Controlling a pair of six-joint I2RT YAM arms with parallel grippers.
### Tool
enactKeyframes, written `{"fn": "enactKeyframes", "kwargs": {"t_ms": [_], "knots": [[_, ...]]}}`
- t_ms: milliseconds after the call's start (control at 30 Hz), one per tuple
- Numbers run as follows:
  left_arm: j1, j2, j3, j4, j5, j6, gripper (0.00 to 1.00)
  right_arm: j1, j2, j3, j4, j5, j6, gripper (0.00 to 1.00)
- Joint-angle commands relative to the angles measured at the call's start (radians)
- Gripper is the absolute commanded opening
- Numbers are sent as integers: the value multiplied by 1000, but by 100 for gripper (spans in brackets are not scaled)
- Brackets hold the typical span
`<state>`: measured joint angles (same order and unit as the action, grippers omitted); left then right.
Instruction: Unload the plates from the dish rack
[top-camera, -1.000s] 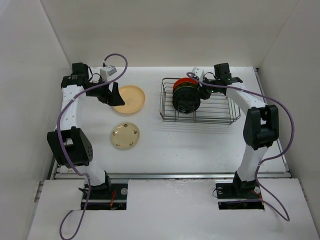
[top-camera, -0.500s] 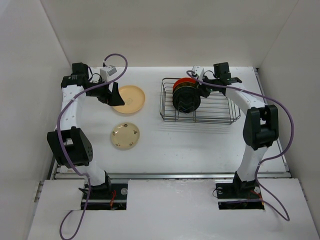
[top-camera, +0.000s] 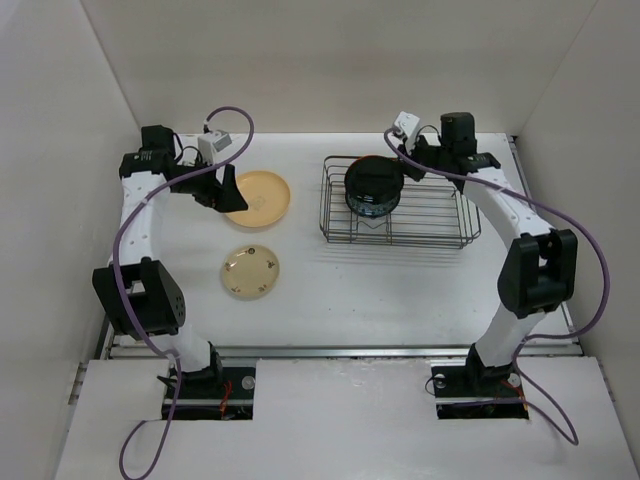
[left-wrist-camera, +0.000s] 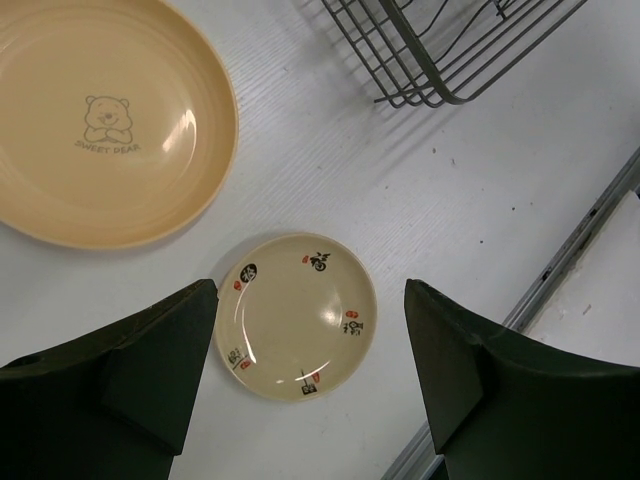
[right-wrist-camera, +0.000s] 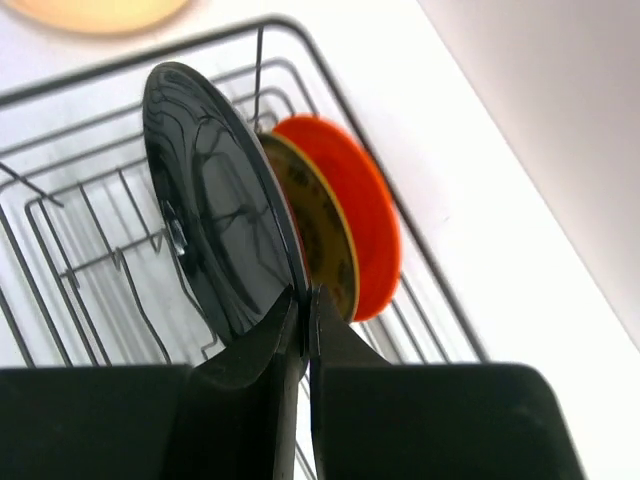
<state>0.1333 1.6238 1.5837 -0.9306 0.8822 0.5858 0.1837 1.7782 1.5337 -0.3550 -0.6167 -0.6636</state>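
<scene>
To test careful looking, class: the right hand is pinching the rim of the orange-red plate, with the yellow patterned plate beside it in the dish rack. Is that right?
No. The right hand pinches the rim of the dark teal plate, not the orange-red plate, as the right wrist view shows. The yellow patterned plate is indeed beside it in the dish rack.

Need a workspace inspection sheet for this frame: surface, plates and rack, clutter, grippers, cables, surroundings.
Surface: white table, no spills seen.
Job's things: peach plate and cream plate flat on the table, left of the dish rack; dark plate, yellow plate and orange plate on edge at the rack's left end.
Clutter: nothing seen.
Grippers: left gripper open, holding nothing; right gripper shut on the dark plate's rim.
Cables: purple cable loops loose off each arm.
Surroundings: white walls on three sides.
</scene>
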Motion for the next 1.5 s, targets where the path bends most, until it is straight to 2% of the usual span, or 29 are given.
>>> {"fn": "enactKeyframes", "kwargs": {"t_ms": [0, 100, 233, 333, 467, 567, 667, 867, 933, 967, 1033, 1200, 1267, 1300, 1333, 1367, 1433, 1467], "knots": [[6, -70, -2, -3, 43, 9, 73, 11, -95, -4, 64, -31, 64, 0], [6, -70, 27, -13, 78, 29, 74, 11, -134, -4, 85, -31, 100, 0], [6, -61, 83, -22, 196, 43, 74, 11, -177, 6, 103, -51, 160, 0], [-38, -39, 130, -13, 262, 43, 74, 31, -212, 16, 103, -75, 212, 0], [-124, -28, 154, 91, 377, -67, 74, 129, -250, -3, 140, -106, 300, 0], [-223, -28, 165, 150, 377, -121, 74, 186, -275, -14, 152, -106, 338, 0], [-312, -19, 176, 173, 304, -132, 74, 235, -284, -14, 162, -106, 348, 0], [-376, -10, 176, 182, 238, -132, 74, 246, -284, -14, 171, -106, 366, 0], [-385, -19, 176, 191, 195, -142, 69, 246, -284, -14, 180, -106, 366, 0], [-394, -19, 167, 191, 181, -152, 52, 246, -284, -14, 180, -106, 375, 0], [-394, -19, 156, 210, 152, -161, 30, 246, -284, -14, 180, -106, 375, 0], [-403, -38, 134, 234, 87, -173, 13, 255, -293, -23, 189, -106, 384, 0], [-403, -38, 124, 260, 66, -207, 3, 255, -293, -23, 189, -106, 404, 0], [-403, -38, 124, 260, 39, -207, 0, 255, -293, -23, 189, -106, 404, 2], [-403, -38, 124, 274, 25, -222, 0, 255, -302, -23, 189, -120, 415, 10], [-403, -38, 111, 294, 14, -242, 0, 255, -303, -23, 189, -129, 415, 41], [-403, -47, 101, 309, -20, -260, 0, 255, -303, -32, 189, -143, 433, 68], [-403, -47, 87, 334, -37, -276, 0, 264, -312, -32, 198, -143, 433, 79]]}}
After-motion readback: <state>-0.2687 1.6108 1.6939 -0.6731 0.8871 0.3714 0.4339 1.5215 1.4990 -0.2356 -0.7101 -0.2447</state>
